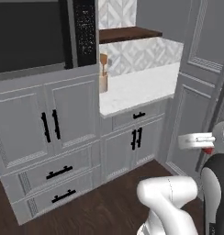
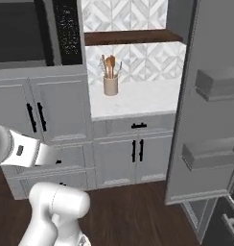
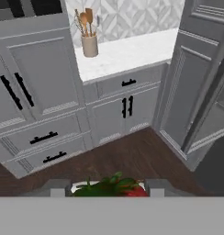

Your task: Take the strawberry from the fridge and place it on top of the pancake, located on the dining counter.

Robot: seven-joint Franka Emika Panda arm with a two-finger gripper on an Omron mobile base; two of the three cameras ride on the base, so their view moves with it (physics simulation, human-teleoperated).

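In the hand view my gripper (image 3: 109,188) is shut on the strawberry (image 3: 133,191). The berry is small and red, with green leaves, and sits between the two grey fingertips (image 3: 58,187) at the bottom edge. The fridge stands on the right with its door (image 2: 210,96) swung open, and grey door bins (image 2: 210,153) show on the door's inner side. The same door's edge is close to my hand at the right edge of the left base view. The pancake and the dining counter are out of view.
Light grey cabinets with black handles (image 1: 50,126) stand ahead. A white wall countertop (image 2: 133,101) carries a beige jar of wooden utensils (image 2: 111,84). A dark built-in oven (image 1: 31,32) is at upper left. Dark wood floor (image 3: 132,158) lies between me and the cabinets.
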